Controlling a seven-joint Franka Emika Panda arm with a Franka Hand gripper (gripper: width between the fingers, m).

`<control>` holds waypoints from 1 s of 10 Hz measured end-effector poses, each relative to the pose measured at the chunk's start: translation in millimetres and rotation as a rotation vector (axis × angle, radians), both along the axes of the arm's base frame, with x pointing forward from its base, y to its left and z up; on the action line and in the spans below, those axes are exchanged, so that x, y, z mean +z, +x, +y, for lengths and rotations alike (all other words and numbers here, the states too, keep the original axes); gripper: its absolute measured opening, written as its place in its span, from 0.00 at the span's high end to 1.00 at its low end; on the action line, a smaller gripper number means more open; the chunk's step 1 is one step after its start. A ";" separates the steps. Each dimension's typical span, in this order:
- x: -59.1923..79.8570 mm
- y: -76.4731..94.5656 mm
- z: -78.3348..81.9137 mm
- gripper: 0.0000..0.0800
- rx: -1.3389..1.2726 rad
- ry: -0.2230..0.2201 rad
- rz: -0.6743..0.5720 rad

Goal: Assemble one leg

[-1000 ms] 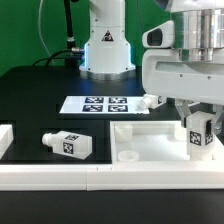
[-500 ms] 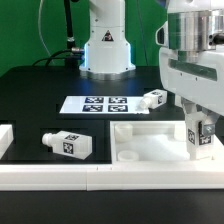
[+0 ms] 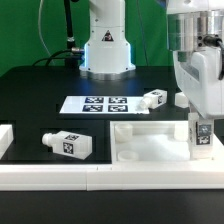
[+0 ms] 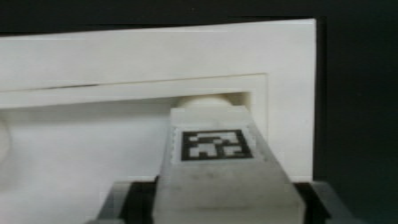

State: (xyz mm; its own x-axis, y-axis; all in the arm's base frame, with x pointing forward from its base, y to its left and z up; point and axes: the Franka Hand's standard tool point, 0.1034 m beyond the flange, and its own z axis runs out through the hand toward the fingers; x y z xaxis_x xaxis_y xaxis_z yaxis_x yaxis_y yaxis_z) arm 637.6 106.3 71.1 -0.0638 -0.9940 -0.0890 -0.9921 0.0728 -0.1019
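My gripper (image 3: 201,137) is shut on a white leg (image 3: 201,140) with a black-and-white tag and holds it upright at the right end of the large white square panel (image 3: 150,143). In the wrist view the held leg (image 4: 217,150) stands between the dark fingers (image 4: 134,200), its tip at a round corner socket (image 4: 208,102) of the panel (image 4: 107,120). Another leg (image 3: 68,145) lies on its side on the black table at the exterior view's left. A third leg (image 3: 154,99) lies beside the marker board.
The marker board (image 3: 98,104) lies flat behind the panel. The robot base (image 3: 105,45) stands at the back. A white rail (image 3: 60,178) runs along the table's front edge, with a white block (image 3: 5,138) at the exterior view's far left.
The gripper has turned about its vertical axis while holding the leg at the panel's right corner; the wide white hand now shows narrow. The leg has stayed at the same height.
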 end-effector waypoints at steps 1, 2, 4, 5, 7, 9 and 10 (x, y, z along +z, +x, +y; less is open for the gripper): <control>0.0 0.0 0.0 0.64 0.000 0.000 0.000; 0.0 0.0 0.0 0.64 0.006 -0.001 -0.001; 0.0 0.0 0.1 0.64 0.014 -0.001 -0.001; 0.0 0.0 0.1 0.38 0.055 -0.006 -0.005; -0.8 -1.1 6.7 0.22 0.218 -0.021 -0.014; 0.9 -1.1 9.8 0.20 0.536 -0.060 -0.041; 2.1 -5.5 22.4 0.19 0.588 -0.073 -0.040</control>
